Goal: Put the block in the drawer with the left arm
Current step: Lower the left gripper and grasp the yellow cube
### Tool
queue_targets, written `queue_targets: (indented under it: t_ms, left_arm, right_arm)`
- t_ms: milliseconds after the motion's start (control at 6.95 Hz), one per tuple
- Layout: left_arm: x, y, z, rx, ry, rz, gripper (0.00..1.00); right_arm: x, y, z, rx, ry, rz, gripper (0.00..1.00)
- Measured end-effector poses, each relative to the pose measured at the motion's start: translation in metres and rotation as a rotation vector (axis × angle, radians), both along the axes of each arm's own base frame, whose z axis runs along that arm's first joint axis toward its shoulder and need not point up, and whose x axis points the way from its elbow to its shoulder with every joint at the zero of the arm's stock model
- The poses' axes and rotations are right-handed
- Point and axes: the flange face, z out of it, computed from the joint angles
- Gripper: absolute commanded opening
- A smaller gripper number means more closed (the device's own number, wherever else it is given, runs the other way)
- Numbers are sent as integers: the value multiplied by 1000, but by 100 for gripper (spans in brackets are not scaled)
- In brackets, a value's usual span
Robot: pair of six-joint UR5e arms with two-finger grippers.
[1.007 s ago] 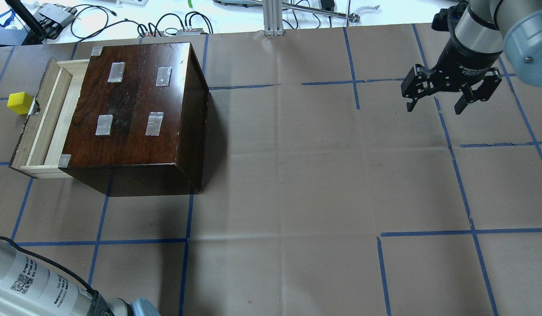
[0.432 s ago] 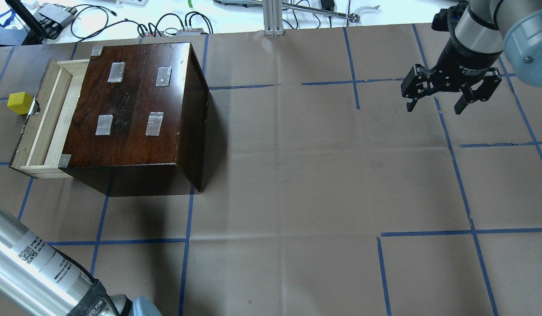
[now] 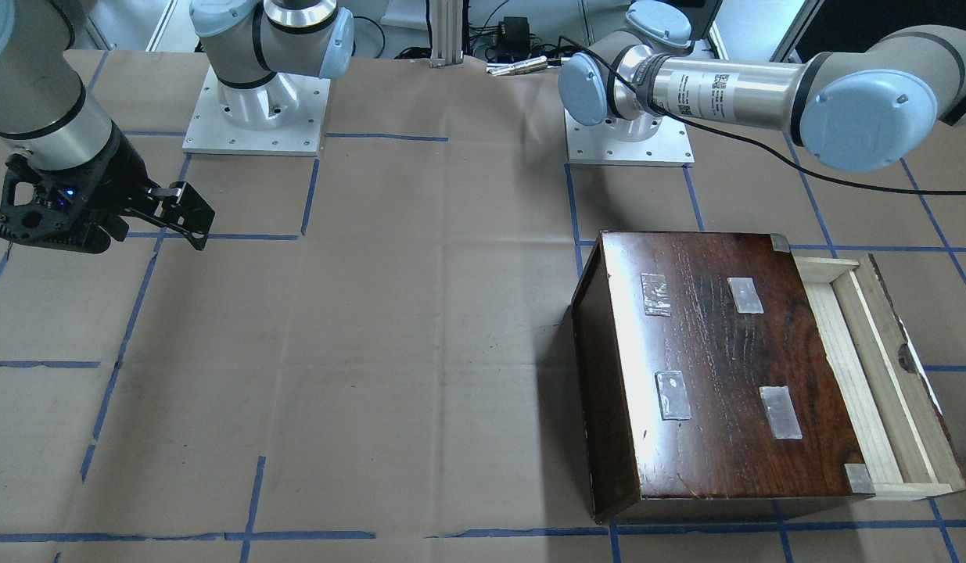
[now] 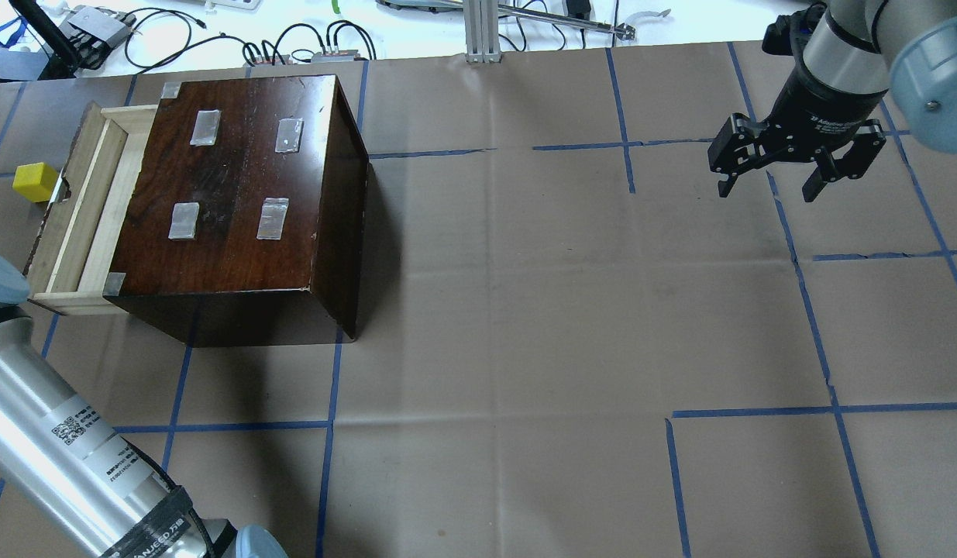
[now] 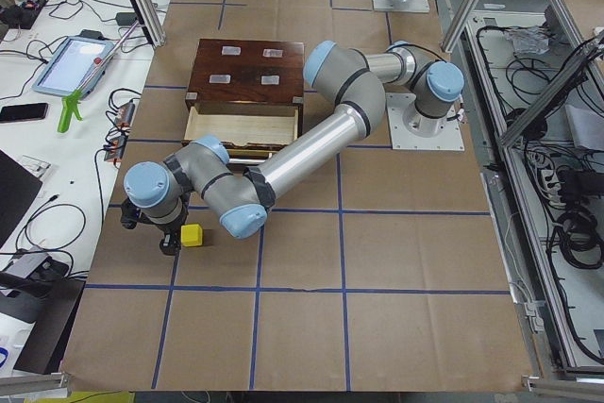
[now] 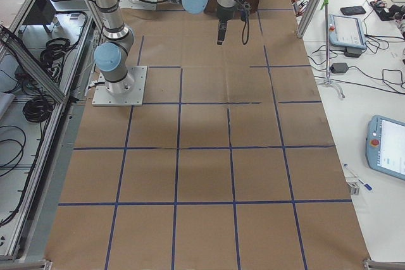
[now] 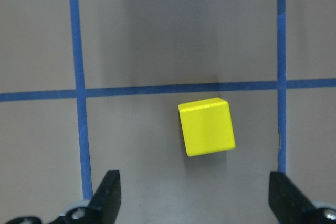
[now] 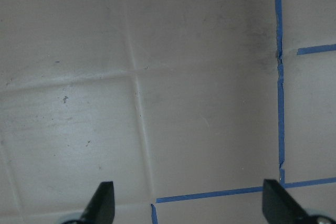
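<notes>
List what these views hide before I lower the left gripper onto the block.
- Left gripper: wrist view shows only fingertips; overhead and front views cut it off; height over the block unclear.
- Drawer: rear lies under the box top overhead; left arm covers part of its front in the left view.
- Block: a mere sliver at the front view's right edge.

left wrist close above block (image 7: 206, 126), overhead wide

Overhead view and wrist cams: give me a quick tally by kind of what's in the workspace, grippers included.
Yellow block: 1
Wooden box: 1
Drawer, pulled open: 1
Grippers: 2, left gripper and right gripper, both open
Total: 5
</notes>
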Motion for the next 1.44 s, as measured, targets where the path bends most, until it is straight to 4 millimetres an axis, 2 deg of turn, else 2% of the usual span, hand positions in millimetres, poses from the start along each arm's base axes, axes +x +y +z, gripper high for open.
queue_targets:
  t_ms: [288,719,863,1007,1151,1439]
  left_arm:
    - [-17,-16,-32,29,20,-26,99]
    - [-17,-22,-83,77,33,-31,97]
    - [-16,-23,-94,86,32,-30,71]
    - [-14,-24,-100,83,26,-28,49]
    - [-12,-24,-103,79,21,-27,36]
    - [-11,-24,-99,73,13,-25,32]
  right_arm:
    - [0,0,0,0,0,0,100]
    - [0,0,0,0,0,1,100]
    - [0,0,0,0,0,1,100]
    - [0,0,0,0,0,1,100]
    - [0,0,0,1,0,1,100]
    - [0,0,0,1,0,1,100]
